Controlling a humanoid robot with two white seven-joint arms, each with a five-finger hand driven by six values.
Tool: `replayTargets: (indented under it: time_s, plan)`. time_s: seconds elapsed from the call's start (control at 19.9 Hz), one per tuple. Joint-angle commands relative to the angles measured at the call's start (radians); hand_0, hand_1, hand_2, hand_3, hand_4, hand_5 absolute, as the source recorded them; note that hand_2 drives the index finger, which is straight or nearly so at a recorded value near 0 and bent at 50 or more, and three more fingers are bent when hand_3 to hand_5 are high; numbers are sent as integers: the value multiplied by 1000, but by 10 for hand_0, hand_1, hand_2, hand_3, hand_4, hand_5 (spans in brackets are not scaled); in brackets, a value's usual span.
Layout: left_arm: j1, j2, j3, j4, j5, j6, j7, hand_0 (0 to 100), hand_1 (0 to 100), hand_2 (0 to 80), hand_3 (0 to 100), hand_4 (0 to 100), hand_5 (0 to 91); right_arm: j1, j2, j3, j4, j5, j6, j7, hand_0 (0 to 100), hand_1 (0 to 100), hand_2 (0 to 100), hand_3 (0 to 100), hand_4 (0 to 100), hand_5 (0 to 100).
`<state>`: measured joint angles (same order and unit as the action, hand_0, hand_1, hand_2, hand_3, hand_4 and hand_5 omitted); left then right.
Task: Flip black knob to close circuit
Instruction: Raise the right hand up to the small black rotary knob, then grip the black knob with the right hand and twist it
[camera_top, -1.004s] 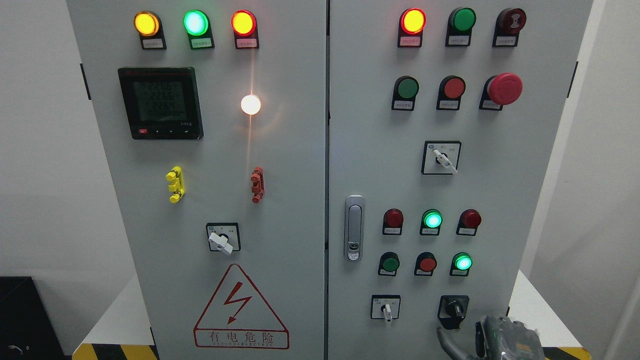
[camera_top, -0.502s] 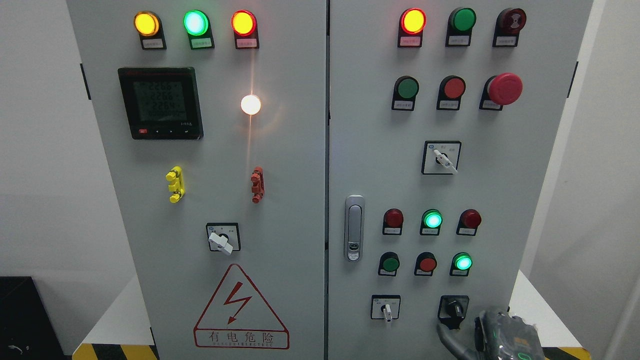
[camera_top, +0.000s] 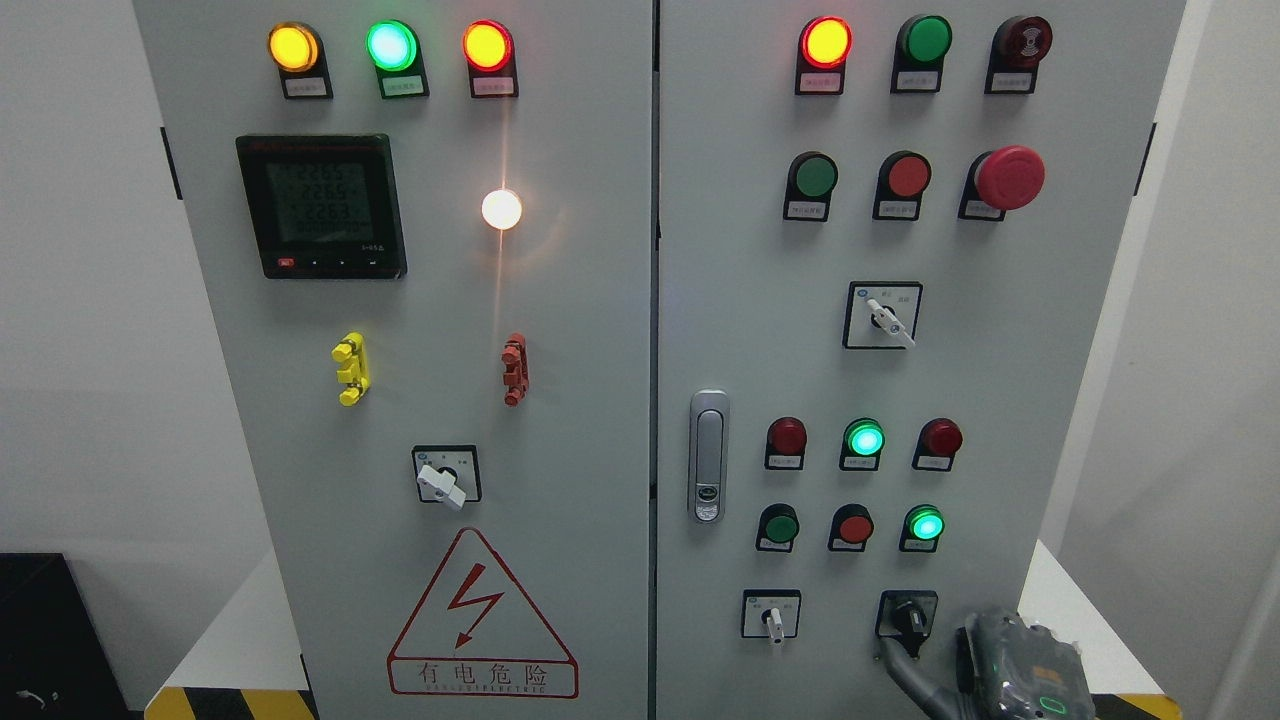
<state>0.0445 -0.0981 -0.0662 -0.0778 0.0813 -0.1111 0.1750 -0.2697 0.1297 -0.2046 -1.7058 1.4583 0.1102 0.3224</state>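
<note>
Operator: Since the earlier frame the right hand (camera_top: 1020, 670) had edged a little to the right. The tip of its outstretched finger sat nearer the lower edge of the black knob (camera_top: 908, 614). I could not tell that the knob had turned.

Inspector: How did the fingers (camera_top: 905, 672) stand in the head view?

Operator: One reached up and left towards the knob. The rest were cut off by the frame edge, so I could not tell whether they were wide or narrow. The knob was just above that fingertip, low on the right door, and nothing enclosed it. The left hand was out of sight.

Inspector: What could have gone wrong?

Operator: In my judgement a single fingertip pushing from below might have slid off the knob's short lever and left the circuit open. The white-handled selector (camera_top: 771, 617) lay to the left of the fingers, so a sideways slip could have nudged it.

Inspector: And the counts?

Operator:
- One black knob
- Three white-handled selectors, one on the left door and two on the right
- Three round lamps across the top left, plus one white lamp (camera_top: 501, 209)
- One meter (camera_top: 322, 205)
- One yellow clip and one red clip
- One mushroom stop button (camera_top: 1010, 177)
- One door latch (camera_top: 708, 455)
- Six small round lights or buttons above the fingers, two of them glowing green
</note>
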Motion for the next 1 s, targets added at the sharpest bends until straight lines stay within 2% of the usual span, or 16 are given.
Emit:
replayTargets:
  time_s: [0.0,0.95]
  plan:
    - [0,0,0,0,1,-1,0,120,556,0,0,0,0,-9,-2,-28,28,4,-3,-5,0,0,904,1000,973,988]
    - [0,0,0,1,0,-1,0,120,556,0,0,0,0,-9,-5,-50,28,7,-4,-6,0,0,897,1000,971,981]
